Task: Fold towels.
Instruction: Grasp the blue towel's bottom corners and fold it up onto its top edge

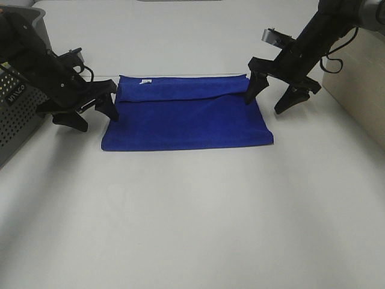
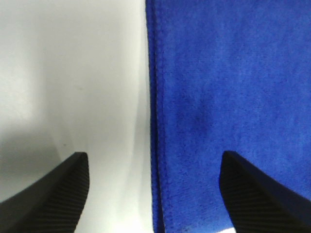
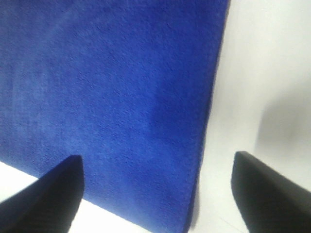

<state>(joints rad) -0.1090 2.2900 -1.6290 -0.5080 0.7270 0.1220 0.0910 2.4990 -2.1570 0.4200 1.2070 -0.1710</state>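
Observation:
The royal-blue towel (image 1: 186, 117) lies folded on the white table, its far edge folded over toward the front, with a small white tag (image 1: 144, 81) near the far left corner. My left gripper (image 1: 93, 114) is open at the towel's left edge, one finger over the cloth and one over the table. The left wrist view shows that stitched edge (image 2: 154, 121) between the open fingers (image 2: 53, 194). My right gripper (image 1: 269, 99) is open at the towel's right edge. The right wrist view shows the towel's right edge (image 3: 209, 121) between its fingers (image 3: 43, 199).
A grey perforated box (image 1: 18, 102) stands at the left edge behind the left arm. A beige wall or panel (image 1: 361, 90) runs along the right side. The white table (image 1: 192, 217) stretches in front of the towel.

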